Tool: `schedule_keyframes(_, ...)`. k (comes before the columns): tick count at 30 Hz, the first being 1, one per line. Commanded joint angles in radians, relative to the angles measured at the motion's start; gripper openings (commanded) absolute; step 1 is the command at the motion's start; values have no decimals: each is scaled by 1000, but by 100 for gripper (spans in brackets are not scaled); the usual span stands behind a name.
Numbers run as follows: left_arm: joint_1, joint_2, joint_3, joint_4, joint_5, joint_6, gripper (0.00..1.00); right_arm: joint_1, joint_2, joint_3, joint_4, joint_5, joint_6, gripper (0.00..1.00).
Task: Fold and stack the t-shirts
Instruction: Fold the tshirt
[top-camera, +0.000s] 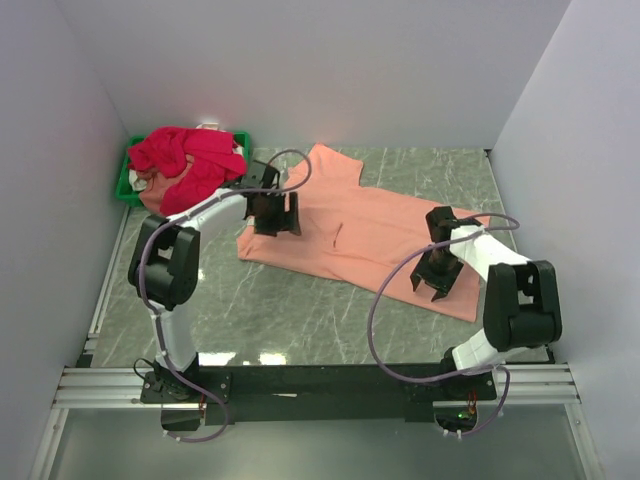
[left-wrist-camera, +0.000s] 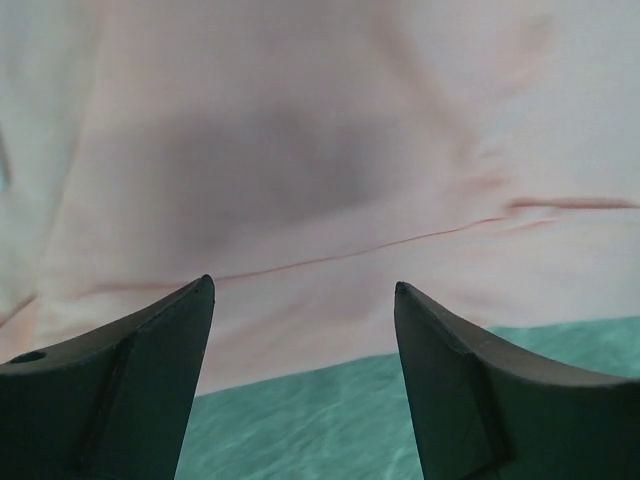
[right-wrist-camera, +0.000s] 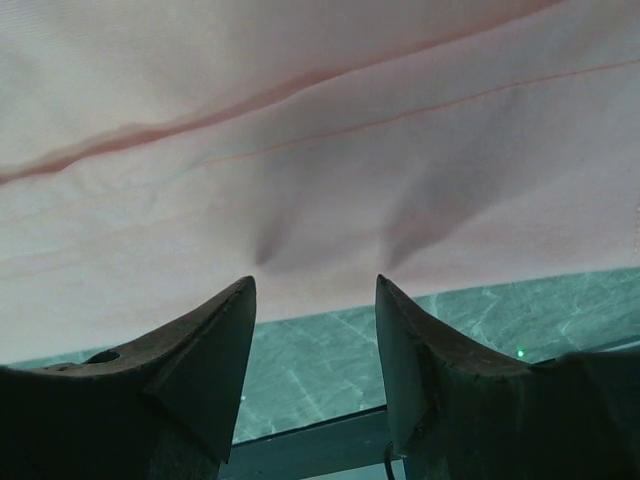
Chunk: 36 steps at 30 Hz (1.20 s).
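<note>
T-shirt (top-camera: 370, 235), salmon-peach, spread flat, faintly creased, left gripper (left-wrist-camera: 302, 283) and right gripper (right-wrist-camera: 315, 279) gaping

The left end effector (top-camera: 275, 216) and right end effector (top-camera: 437, 281) both point downward, jaws standing apart.

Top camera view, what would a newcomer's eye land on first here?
A plain salmon-peach cloth t-shirt lies spread flat across the middle of the green marbled table. A heap of crimson-pink cloth shirts spills from a small green plastic bin in the far left corner. The left hand and right hand hover open over the peach shirt's near edge.
</note>
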Motion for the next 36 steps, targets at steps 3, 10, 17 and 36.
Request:
schedule_keyframes(3, 32, -44, -178, 94, -38, -3, 78, 0, 87, 54, 30, 63, -20, 59)
schedule_keyframes(10, 69, -39, -313, 127, -125, 1, 77, 2, 193, 112, 36, 106, -45, 58)
schedule_keyframes(17, 138, -128, -423, 112, -197, 15, 78, 0, 304, 235, 13, 134, -71, 59)
schedule_keyframes(36, 140, -162, -379, 89, -186, 23, 78, -70, 149, 284, -68, 143, -103, 59)
